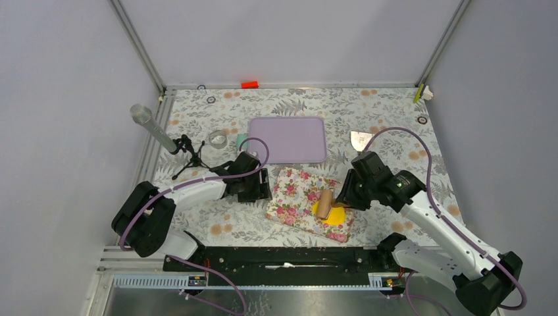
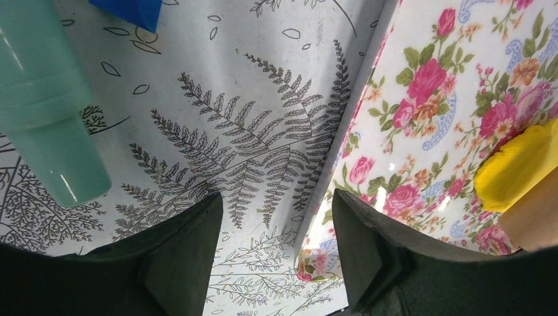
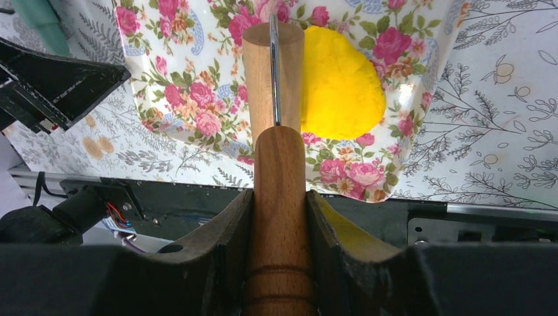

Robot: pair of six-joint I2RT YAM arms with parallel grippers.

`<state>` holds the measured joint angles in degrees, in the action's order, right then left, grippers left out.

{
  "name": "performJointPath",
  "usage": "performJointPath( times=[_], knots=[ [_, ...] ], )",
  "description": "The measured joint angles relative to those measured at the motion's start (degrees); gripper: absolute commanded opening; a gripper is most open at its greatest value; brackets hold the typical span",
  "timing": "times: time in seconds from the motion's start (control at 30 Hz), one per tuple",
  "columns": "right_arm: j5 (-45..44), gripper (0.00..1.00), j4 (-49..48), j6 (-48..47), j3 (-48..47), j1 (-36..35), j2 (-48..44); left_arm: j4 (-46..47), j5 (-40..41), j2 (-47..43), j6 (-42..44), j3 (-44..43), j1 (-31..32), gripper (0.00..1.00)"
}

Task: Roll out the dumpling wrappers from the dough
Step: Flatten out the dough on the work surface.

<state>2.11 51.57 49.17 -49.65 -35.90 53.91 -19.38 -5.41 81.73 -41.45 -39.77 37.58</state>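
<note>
The dough is a flattened bright yellow piece on the floral board, near its front right corner. My right gripper is shut on the wooden handle of a rolling pin, whose roller lies on the dough's left part. In the top view the right gripper is just right of the roller. My left gripper is open and low over the board's left edge, with the edge between its fingers and a gap on both sides. No dumpling wrappers are in view.
A purple tray lies behind the board. A teal cylinder and a clear ring stand back left, near a microphone on a tripod. A metal scraper lies back right. The black base rail runs along the near edge.
</note>
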Motion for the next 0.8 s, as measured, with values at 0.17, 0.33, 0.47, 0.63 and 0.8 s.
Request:
performJointPath(
  times=[0.17,0.33,0.47,0.63,0.8],
  knots=[
    [-2.14,0.0,0.13,0.61,0.7,0.0,-1.97,-0.04,0.02,0.0,0.04,-0.02,0.0,0.67],
    [-3.34,0.0,0.11,0.37,0.7,0.0,-2.23,-0.04,0.07,0.0,0.02,-0.02,0.0,0.67],
    [-4.94,0.0,0.46,0.22,0.7,0.0,-2.27,-0.24,0.11,0.0,0.02,-0.11,0.0,0.67],
    [-6.27,0.0,2.6,0.42,0.66,0.0,-2.45,-0.74,0.33,0.0,0.22,-0.28,0.0,0.67],
    [-4.96,0.0,3.41,1.68,0.66,0.0,-2.71,-0.98,0.48,0.0,0.66,-0.39,0.22,0.67]
  ],
)
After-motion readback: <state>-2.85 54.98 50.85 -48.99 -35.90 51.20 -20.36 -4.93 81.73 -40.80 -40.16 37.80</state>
